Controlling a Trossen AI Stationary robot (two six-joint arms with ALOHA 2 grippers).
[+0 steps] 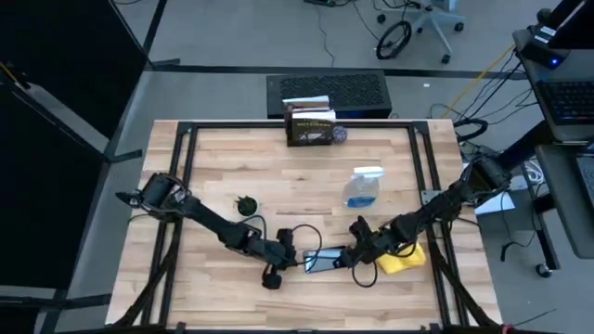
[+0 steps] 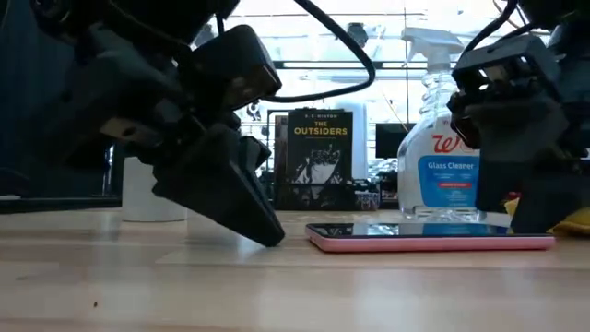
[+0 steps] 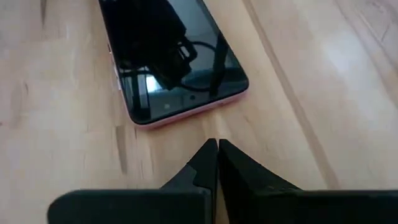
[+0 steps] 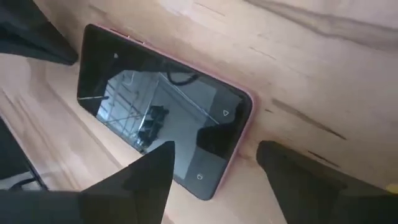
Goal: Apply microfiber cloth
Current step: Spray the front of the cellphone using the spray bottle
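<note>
Two pincers are meeting at the phone (image 1: pixel 325 261) in the lower middle of the high view. The left pincer (image 3: pixel 217 149) is resting on the counter (image 1: pixel 278 176) just beside one short end, fingers pressed together and holding nothing. The right pincer (image 4: pixel 214 155) is standing open over the other end, also holding nothing. The yellow cloth (image 1: pixel 405 261) is lying to the right of the phone, partly under the right arm.

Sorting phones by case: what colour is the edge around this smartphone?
Pink, around a black screen: the smartphone shows its edge best in the low view, side-on.
</note>
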